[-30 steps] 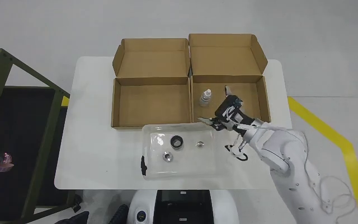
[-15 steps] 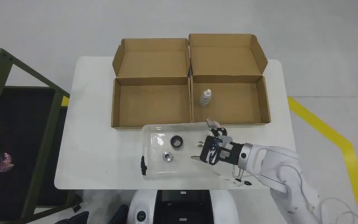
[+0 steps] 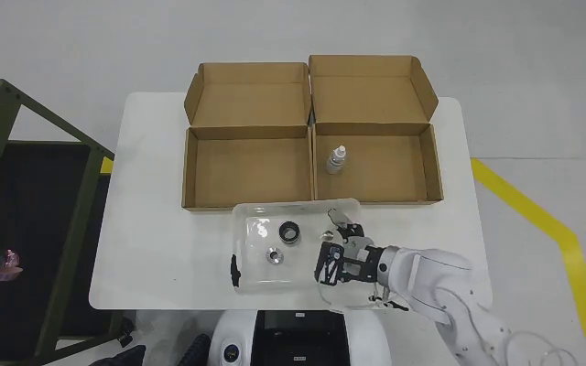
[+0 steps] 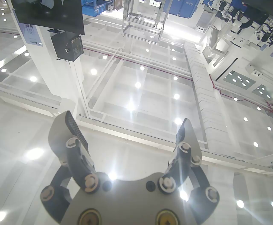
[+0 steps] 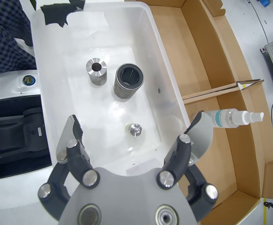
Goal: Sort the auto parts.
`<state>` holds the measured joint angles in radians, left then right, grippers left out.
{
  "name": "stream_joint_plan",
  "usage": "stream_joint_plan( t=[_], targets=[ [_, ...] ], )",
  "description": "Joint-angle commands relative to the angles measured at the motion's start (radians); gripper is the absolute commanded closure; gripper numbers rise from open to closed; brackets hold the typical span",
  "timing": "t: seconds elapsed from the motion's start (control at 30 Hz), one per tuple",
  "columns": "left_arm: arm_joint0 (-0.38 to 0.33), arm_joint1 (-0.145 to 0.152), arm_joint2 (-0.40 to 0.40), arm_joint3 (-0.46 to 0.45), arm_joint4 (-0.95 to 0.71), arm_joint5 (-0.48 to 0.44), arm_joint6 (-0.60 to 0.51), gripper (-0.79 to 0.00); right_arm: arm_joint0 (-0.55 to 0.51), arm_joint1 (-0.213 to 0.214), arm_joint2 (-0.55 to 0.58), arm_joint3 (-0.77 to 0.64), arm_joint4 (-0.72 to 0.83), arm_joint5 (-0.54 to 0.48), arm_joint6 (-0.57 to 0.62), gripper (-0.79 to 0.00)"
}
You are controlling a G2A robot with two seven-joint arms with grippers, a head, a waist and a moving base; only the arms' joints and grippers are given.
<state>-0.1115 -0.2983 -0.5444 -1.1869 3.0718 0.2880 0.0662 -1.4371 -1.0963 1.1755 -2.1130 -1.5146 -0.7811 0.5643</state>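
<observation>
The top view looks down on the tabletop (image 3: 146, 229) from high. The right wrist view looks closely into the tub (image 5: 166, 72), which both share. The left wrist view faces the ceiling (image 4: 136, 85).

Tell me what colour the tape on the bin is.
Black tape, clearest in the right wrist view.

Bare floor of the tub (image 5: 166, 70) all round the small knob (image 5: 135, 129), well apart from the bearing (image 5: 128, 81) and bushing (image 5: 96, 71) standing just beside each other. Fits easily between the spread fingers of the right end effector (image 5: 136, 119). Hemmed on one side by the tub wall, with the cardboard box (image 5: 241, 159) and a standing spray bottle (image 5: 230, 118) beyond.
</observation>
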Motion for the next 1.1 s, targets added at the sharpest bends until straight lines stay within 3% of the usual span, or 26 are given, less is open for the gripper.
stream_joint_plan(
  t=[0.0,0.53,0.87,1.0,1.07],
  targets=[
    [0.0,0.0,0.0,0.0,0.0,0.0,0.0,-0.785,0.01,-0.001,-0.013,0.013,-0.011,0.01,0.011,-0.785],
    [0.0,0.0,0.0,0.0,0.0,0.0,0.0,-0.785,0.084,-0.01,-0.092,0.11,-0.046,0.06,0.106,-0.699],
    [0.0,0.0,0.0,0.0,0.0,0.0,0.0,-0.785,0.119,-0.017,-0.134,0.152,-0.042,0.065,0.137,-0.529],
    [0.0,0.0,0.0,0.0,0.0,0.0,0.0,-0.785,0.134,-0.019,-0.148,0.172,-0.04,0.069,0.15,-0.511],
    [0.0,0.0,0.0,0.0,0.0,0.0,0.0,-0.785,0.141,-0.02,-0.153,0.179,-0.041,0.072,0.156,-0.394]
  ],
)
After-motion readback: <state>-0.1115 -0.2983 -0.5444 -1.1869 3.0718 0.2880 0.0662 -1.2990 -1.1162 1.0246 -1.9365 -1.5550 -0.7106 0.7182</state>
